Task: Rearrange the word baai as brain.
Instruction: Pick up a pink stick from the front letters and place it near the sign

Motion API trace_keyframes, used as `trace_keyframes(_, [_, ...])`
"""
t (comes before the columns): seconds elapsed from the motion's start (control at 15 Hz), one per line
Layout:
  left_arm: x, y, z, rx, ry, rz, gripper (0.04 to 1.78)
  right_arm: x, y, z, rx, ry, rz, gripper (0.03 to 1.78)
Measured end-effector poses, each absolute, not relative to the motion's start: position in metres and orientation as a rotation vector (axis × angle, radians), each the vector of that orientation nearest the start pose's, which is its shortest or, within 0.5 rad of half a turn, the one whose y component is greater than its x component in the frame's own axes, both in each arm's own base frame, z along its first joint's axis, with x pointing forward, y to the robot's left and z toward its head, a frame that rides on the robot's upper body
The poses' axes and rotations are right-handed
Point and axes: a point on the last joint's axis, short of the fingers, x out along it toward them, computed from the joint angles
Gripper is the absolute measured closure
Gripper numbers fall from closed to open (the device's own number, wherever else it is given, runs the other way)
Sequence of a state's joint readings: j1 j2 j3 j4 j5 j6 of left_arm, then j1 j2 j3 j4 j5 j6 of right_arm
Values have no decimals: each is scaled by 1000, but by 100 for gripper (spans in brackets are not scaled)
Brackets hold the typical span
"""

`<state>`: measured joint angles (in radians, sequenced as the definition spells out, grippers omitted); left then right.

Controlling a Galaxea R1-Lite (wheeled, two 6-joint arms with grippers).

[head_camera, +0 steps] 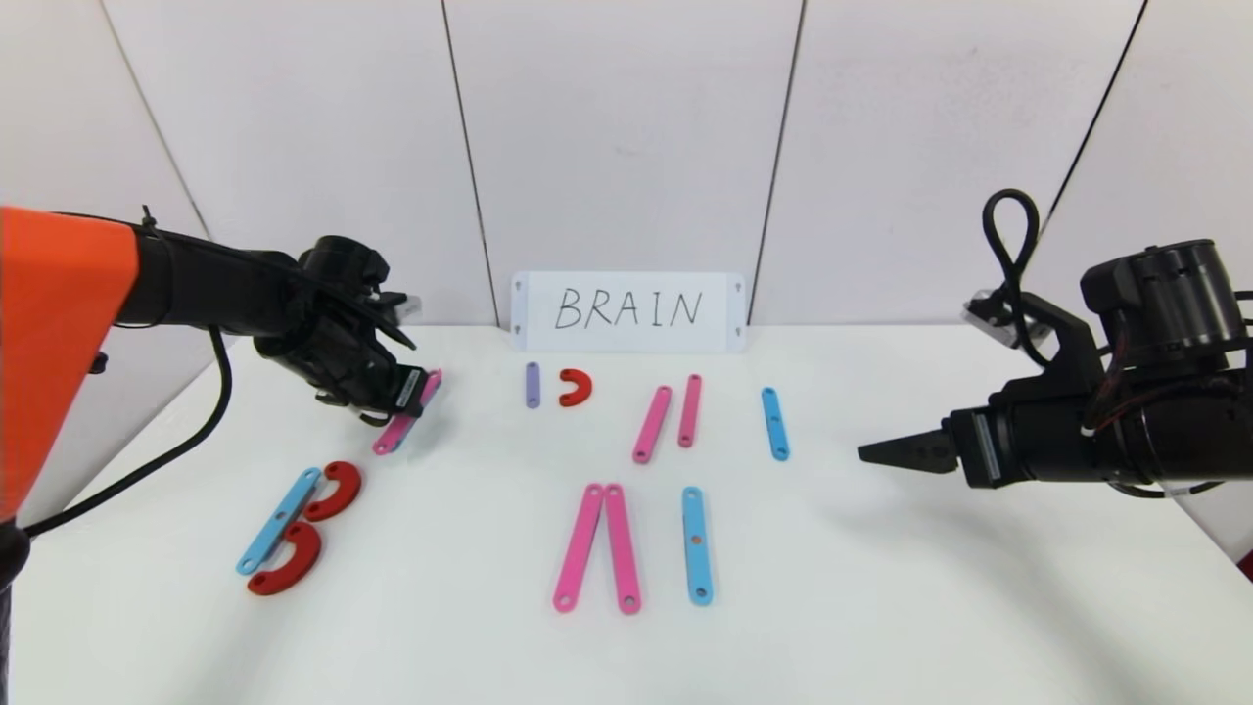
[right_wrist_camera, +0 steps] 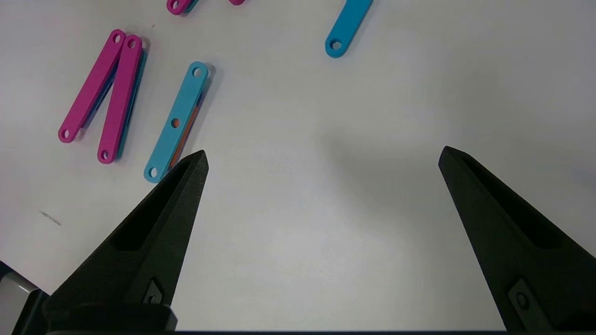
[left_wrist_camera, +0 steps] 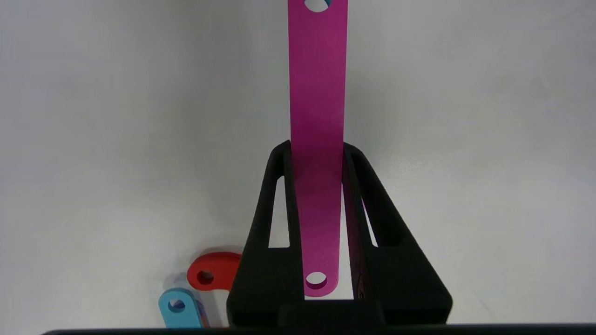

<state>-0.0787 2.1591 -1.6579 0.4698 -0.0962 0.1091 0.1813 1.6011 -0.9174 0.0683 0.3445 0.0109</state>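
Observation:
The word's pieces lie spread over the white table [head_camera: 881, 587]. At the left, a light-blue strip [head_camera: 279, 519] with two red half-rings [head_camera: 333, 490] forms a B. My left gripper [head_camera: 415, 399] hangs over the back left, shut on a pink strip [head_camera: 396, 434] that slants down toward the table. In the left wrist view this strip [left_wrist_camera: 317, 93] runs lengthwise between the fingers of the gripper [left_wrist_camera: 317, 153]. A purple strip [head_camera: 533, 385] and a red half-ring [head_camera: 576, 388] lie near the card. My right gripper [head_camera: 886, 452] hovers open at the right, holding nothing [right_wrist_camera: 323, 158].
A white card [head_camera: 628, 311] reading BRAIN leans against the back wall. Two pink strips [head_camera: 652, 424] and a blue strip [head_camera: 775, 423] lie mid-table. Nearer me are a pink pair [head_camera: 599, 546] and another blue strip [head_camera: 696, 544], also seen from the right wrist [right_wrist_camera: 177, 121].

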Motion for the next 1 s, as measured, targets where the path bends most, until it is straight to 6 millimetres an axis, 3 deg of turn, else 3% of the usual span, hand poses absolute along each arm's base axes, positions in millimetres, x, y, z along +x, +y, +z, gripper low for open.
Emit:
trace_keyframes(0.47, [429, -32, 125, 106, 989, -148, 152, 262, 57, 176, 63, 716, 504, 8])
trace_keyframes(0.8, [432, -32, 126, 101, 984, -144, 152, 262, 57, 174, 63, 723, 505, 8])
trace_keyframes(1.0, [432, -32, 129, 101, 973, -143, 139, 263, 57, 174, 62, 724, 506, 8])
